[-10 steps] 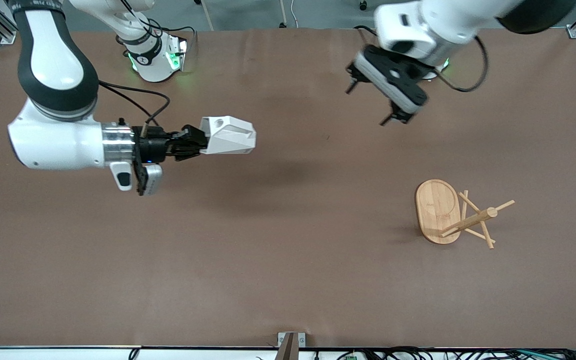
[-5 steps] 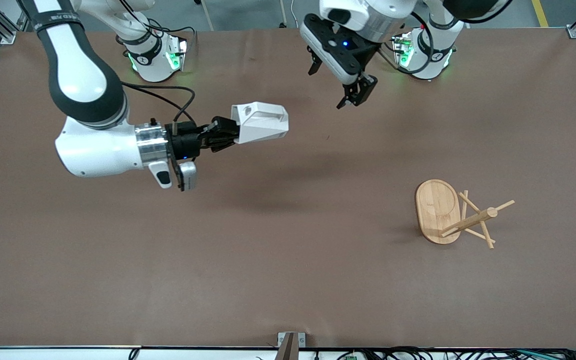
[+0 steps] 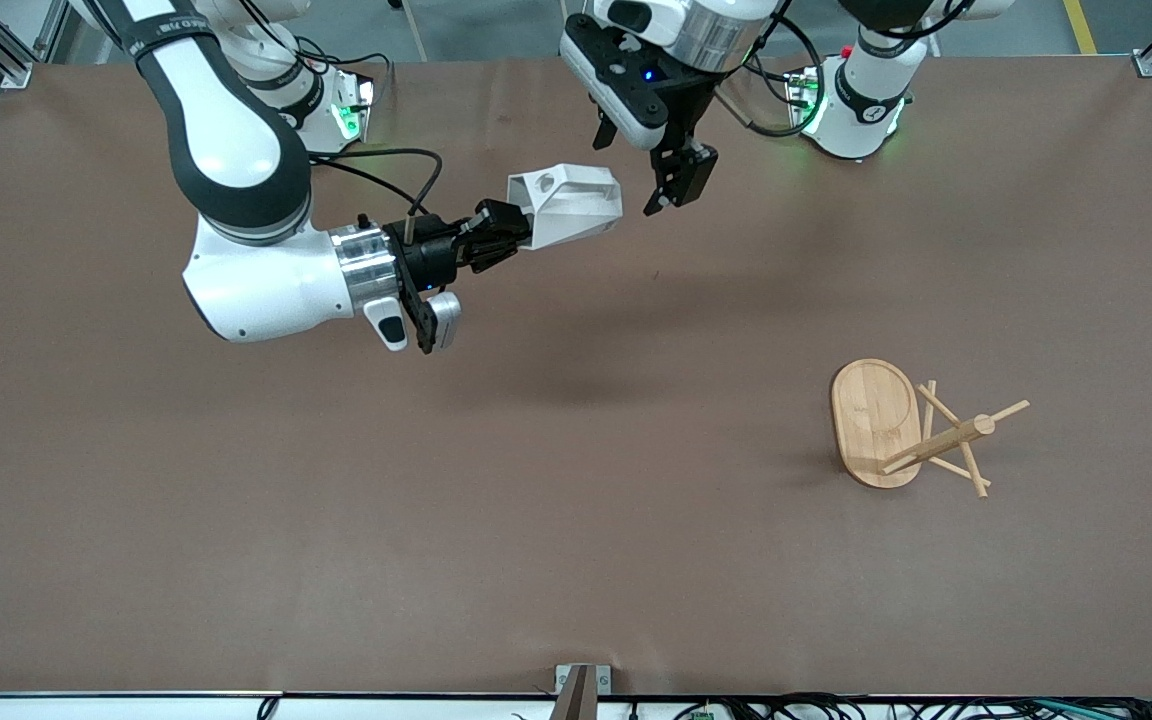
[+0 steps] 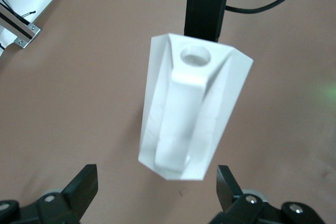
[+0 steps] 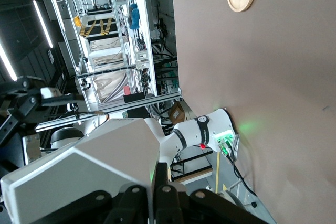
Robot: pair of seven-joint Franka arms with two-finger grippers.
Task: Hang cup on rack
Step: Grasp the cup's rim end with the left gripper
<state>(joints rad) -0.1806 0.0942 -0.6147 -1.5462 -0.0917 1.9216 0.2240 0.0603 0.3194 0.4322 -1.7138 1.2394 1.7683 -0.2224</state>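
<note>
Gripping one cup [image 3: 568, 206] by its rim, the right gripper [image 3: 496, 235] is holding it up in the air over the middle of the table [image 3: 336, 520], toward the edge where the arm bases stand. Its fingers are clamping tight on the white faceted body, so the cup is lying sideways with its base pointing toward the left arm's end of the table. In the right wrist view the cup [image 5: 84, 166] is filling the space just ahead of the right gripper [image 5: 160, 195].

One more gripper is showing: the left gripper [image 3: 636, 170] is hanging over the same stretch of table, just beside the cup's closed end but not touching it. Its two fingers are spread wide and gripping nothing. In the left wrist view the two fingertips [image 4: 84, 184] are standing apart on either side of the cup [image 4: 191, 108], whose blocky handle and single round hole are facing that camera.

One rack [image 3: 911, 430] is lying tipped over on the table toward the left arm's end, nearer to the front camera than both grippers and well apart from the cup. Its oval base is standing on edge and its post and pegs are pointing sideways.
</note>
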